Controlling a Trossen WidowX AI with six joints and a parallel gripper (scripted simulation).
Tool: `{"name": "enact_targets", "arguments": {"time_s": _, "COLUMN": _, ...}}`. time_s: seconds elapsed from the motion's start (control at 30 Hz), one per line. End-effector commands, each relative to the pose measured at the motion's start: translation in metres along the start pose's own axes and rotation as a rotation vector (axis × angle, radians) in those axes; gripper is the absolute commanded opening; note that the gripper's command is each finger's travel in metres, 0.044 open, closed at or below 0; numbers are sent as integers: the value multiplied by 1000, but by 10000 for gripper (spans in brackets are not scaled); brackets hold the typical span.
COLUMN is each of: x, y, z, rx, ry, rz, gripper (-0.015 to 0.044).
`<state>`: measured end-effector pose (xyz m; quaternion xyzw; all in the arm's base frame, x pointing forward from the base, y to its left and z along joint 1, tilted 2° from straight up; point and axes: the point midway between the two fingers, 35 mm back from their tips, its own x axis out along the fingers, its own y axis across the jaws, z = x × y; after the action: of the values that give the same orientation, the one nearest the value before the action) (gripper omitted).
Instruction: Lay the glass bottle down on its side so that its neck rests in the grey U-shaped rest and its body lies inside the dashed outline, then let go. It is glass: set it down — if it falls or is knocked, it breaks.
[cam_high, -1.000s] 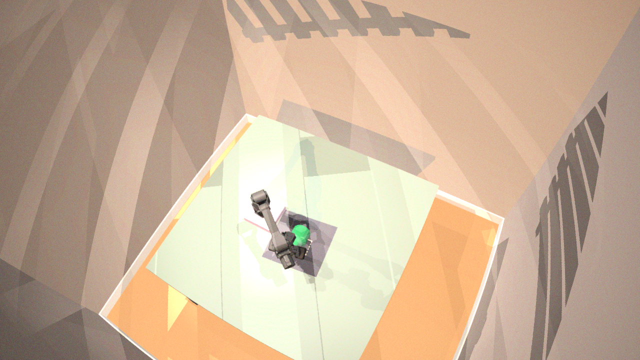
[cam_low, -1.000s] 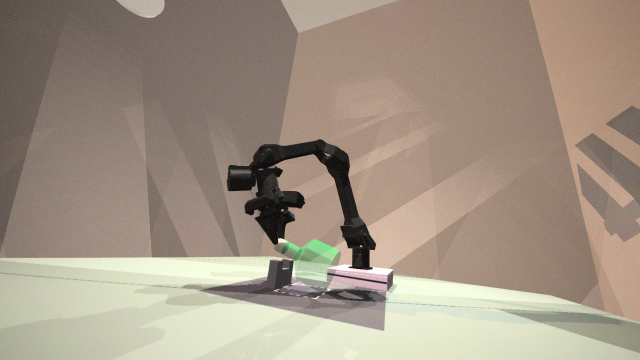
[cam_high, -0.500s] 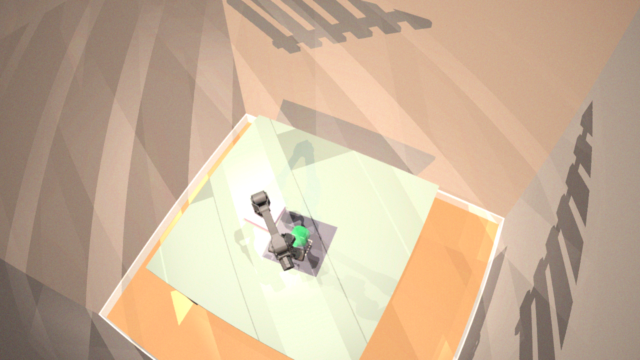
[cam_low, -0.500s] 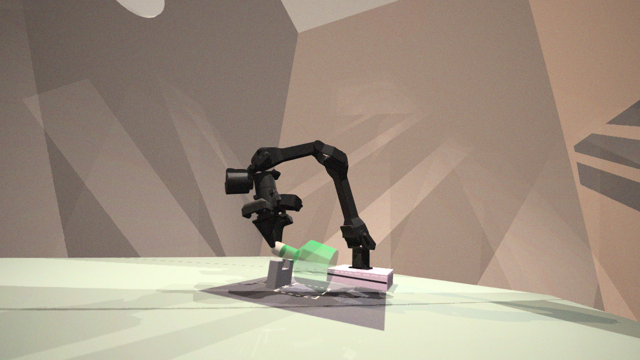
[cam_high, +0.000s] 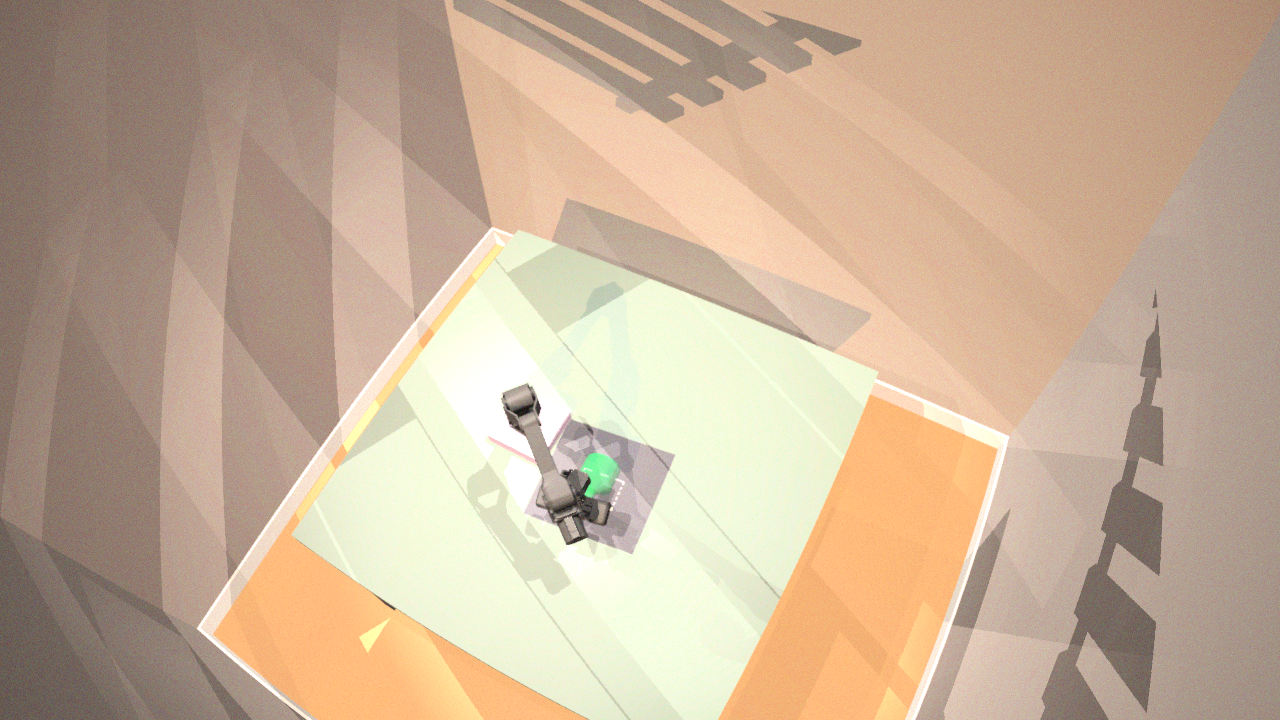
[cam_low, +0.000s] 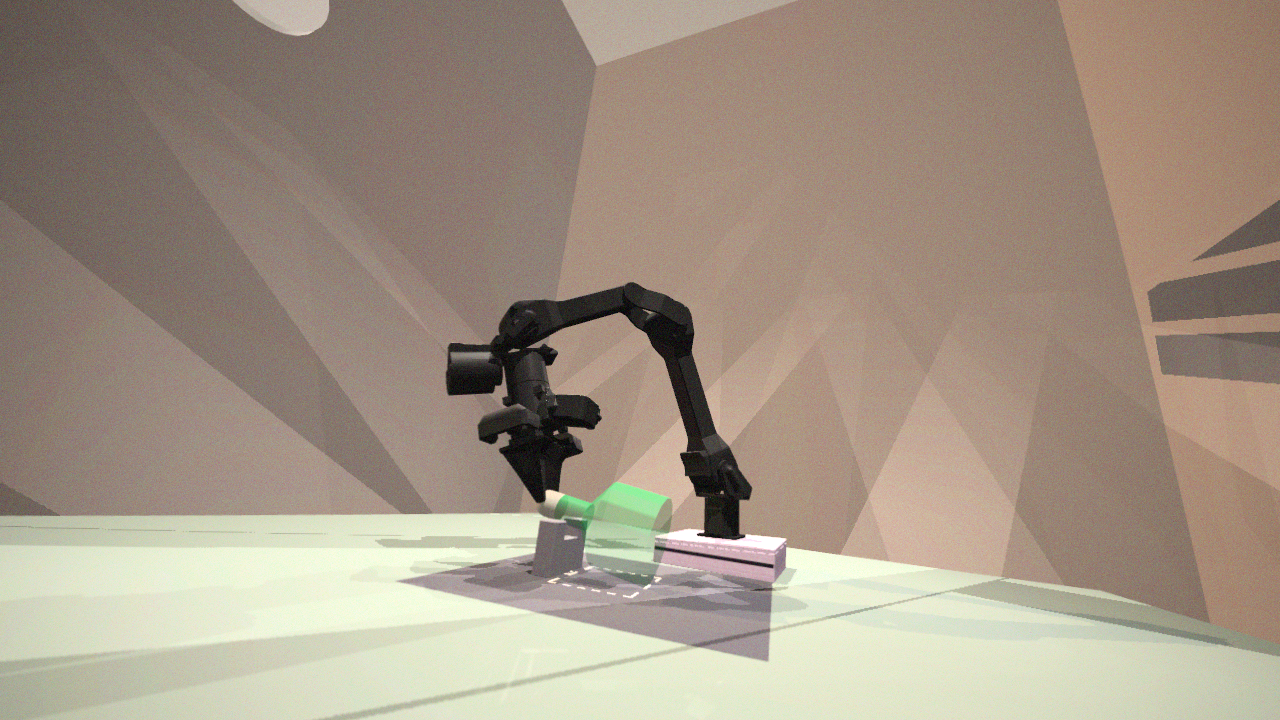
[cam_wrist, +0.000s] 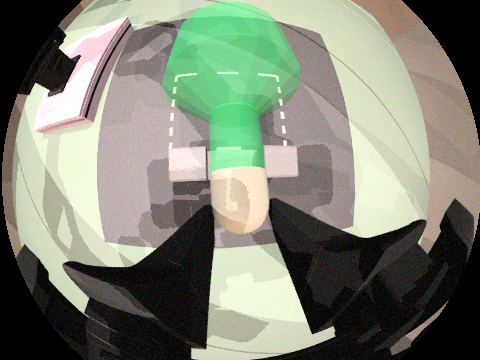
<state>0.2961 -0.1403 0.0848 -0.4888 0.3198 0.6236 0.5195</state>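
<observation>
Top view, bottle: the green glass bottle (cam_high: 598, 471) (cam_low: 633, 506) (cam_wrist: 231, 60) is over the grey mat (cam_high: 646, 483) (cam_low: 716, 617) (cam_wrist: 325, 125), beside your tool (cam_high: 594, 497) (cam_low: 543, 497) (cam_wrist: 240, 208).
Top view, counter room: the mat lies well inside the edges of the pale green counter (cam_high: 716, 358) (cam_low: 268, 644) (cam_wrist: 385, 150); the pink-sided base block (cam_high: 514, 447) (cam_low: 716, 561) (cam_wrist: 80, 100) adjoins one mat corner.
Exterior view, attitude: you have the bottle nearly on its side, its base end slightly lower than its neck.
Exterior view, height: the neck is at or just above the top of the U-shaped rest (cam_low: 558, 548) (cam_wrist: 187, 163); contact cannot be confirmed.
Exterior view, side clearance: the bottle's base end comes near the base block; avoid any shift toward it.
Wrist view, tool: your fingers are clamped on the cream cap end of the bottle.
Wrist view, alignment: the neck runs between the two uprights of the rest, with little room either side.
Wrist view, outline: the body overlaps the far part of the dashed outline (cam_low: 590, 590) (cam_wrist: 172, 125); final fit cannot be judged from this angle.
Done: bottle gripped, tipped over and brought to the rest.
Remaining: level and lower the body gently, verify support at both ends, then release and withdraw straight, without knocking the glass.
</observation>
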Motion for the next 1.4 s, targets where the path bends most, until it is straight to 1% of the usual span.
{"name": "enact_targets", "arguments": {"time_s": 0.0, "x": 3, "y": 0, "z": -3, "rx": -1, "ry": -1, "rz": 2, "gripper": 127}}
{"name": "enact_targets", "arguments": {"time_s": 1.37, "x": 12, "y": 2, "z": -8, "rx": 2, "ry": 16, "rz": -8, "gripper": 127}}
